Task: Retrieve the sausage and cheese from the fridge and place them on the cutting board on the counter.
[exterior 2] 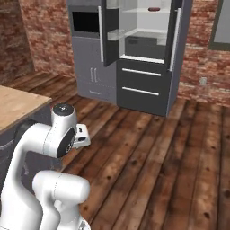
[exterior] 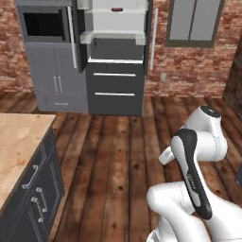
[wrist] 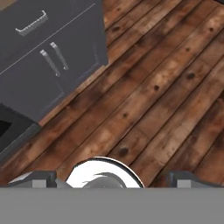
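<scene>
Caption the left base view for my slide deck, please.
Fridge doors open, sausage on the top shelf; arm folded, far across the wood floor.

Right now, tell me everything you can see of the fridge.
The fridge is a tall dark-grey unit against the brick wall, beside a grey cabinet with a black-panelled oven. Both upper doors stand open, each with a long silver bar handle, showing a white interior with shelves. A small reddish-brown item, likely the sausage, lies on a high shelf. Below are two shut drawers with silver bar pulls. It stands on the wood plank floor, far across from the robot.
</scene>
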{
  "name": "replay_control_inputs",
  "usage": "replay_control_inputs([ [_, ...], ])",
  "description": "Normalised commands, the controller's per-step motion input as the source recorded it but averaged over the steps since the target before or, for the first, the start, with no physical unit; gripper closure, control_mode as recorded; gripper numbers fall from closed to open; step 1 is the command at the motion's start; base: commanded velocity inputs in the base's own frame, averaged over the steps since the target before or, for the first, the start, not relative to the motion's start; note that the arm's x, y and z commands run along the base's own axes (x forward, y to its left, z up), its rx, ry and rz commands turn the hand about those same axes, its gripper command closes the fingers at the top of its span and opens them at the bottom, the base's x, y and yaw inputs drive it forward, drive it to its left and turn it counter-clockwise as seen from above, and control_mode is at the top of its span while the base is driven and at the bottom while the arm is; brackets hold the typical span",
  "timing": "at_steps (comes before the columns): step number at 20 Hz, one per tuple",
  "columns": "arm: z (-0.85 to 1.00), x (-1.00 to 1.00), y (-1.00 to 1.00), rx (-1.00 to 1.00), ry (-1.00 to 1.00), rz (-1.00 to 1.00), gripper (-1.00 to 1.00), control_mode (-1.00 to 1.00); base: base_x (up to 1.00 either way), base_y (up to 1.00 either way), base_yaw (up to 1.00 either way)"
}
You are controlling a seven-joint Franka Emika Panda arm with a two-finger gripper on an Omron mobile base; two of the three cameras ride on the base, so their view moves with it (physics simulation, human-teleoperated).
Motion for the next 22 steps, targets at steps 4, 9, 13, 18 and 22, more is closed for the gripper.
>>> replay_control_inputs([
  [4,0.0,0.0,0.0,0.0,0.0,0.0,-1.0,1.0,0.94,0.02,0.0],
  [9,0.0,0.0,0.0,0.0,0.0,0.0,-1.0,1.0,0.94,0.03,0.0],
  [13,0.0,0.0,0.0,0.0,0.0,0.0,-1.0,1.0,0.94,0.04,0.0],
  [18,0.0,0.0,0.0,0.0,0.0,0.0,-1.0,1.0,0.94,0.05,0.0],
  [22,0.0,0.0,0.0,0.0,0.0,0.0,-1.0,1.0,0.94,0.07,0.0],
])
